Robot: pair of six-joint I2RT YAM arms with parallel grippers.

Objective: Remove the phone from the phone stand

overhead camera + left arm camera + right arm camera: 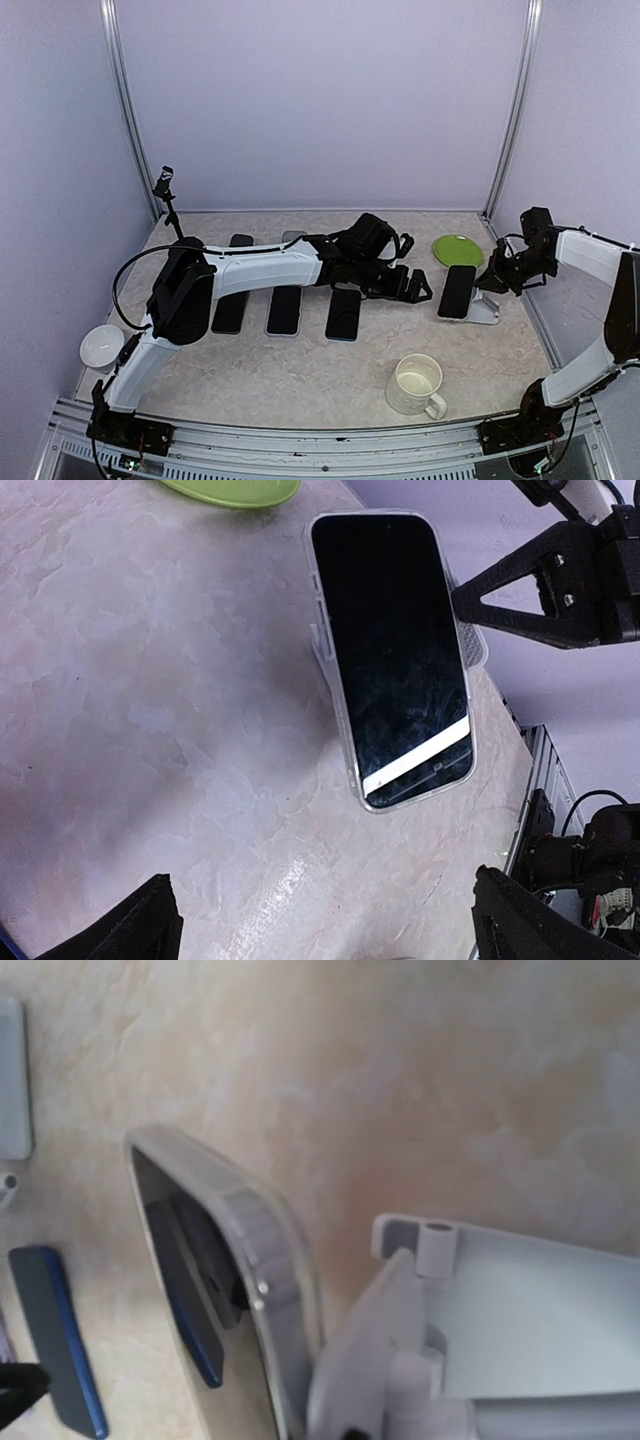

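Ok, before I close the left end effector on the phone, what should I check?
1. Left end effector open: ok, jaws wide.
2. Black-screened phone in a clear case resting on the white phone stand: ok.
3. Phone between the left jaws: not ok, it sits ahead of them.
4. Right end effector bracing the stand: cannot tell. It is shut at the stand's edge, but contact is unclear.
5. Green plate out of the way: ok, it lies beyond the phone and apart from it.

Phone [457,291] propped on phone stand [487,313]
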